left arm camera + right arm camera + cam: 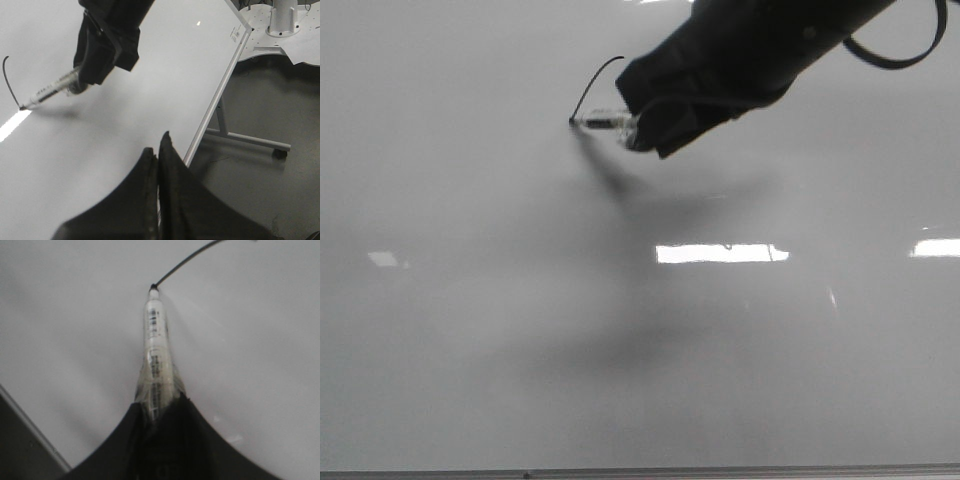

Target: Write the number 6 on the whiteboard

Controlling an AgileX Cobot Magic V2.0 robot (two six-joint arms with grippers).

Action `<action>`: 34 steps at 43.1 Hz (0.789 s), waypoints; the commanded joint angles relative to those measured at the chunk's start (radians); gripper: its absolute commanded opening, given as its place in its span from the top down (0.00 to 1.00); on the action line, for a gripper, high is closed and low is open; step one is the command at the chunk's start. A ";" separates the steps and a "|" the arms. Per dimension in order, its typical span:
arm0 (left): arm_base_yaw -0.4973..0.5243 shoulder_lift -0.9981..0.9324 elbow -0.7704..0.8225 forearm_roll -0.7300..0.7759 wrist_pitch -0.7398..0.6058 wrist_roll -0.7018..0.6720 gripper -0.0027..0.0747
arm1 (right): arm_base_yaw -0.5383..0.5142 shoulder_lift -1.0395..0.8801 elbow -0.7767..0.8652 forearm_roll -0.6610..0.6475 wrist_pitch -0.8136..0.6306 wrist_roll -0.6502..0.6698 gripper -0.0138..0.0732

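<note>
Glossy, smooth whiteboard; clear plastic marker; matt black cloth-covered fingers.

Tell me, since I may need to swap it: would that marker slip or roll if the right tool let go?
Probably both. The marker has a smooth round barrel, so it would likely roll. It seems taped into the right tool, hinting it slips otherwise. It looks slim and light, and stiff enough to keep its tip on the whiteboard at the end of the curved stroke.
</note>
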 commanded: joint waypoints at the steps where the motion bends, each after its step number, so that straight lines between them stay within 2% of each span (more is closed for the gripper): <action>1: 0.001 0.000 -0.029 -0.019 -0.071 -0.011 0.99 | 0.001 -0.019 -0.025 -0.002 -0.011 -0.002 0.91; 17: 0.001 0.000 -0.029 -0.019 -0.071 -0.011 0.99 | -0.088 -0.124 0.033 -0.003 -0.074 -0.005 0.91; 28: 0.001 0.000 -0.029 -0.019 -0.071 -0.011 0.99 | 0.027 0.005 -0.077 -0.020 0.018 -0.028 0.91; 34: 0.001 0.000 -0.029 -0.019 -0.071 -0.011 0.99 | 0.090 -0.075 -0.039 -0.022 0.017 -0.028 0.91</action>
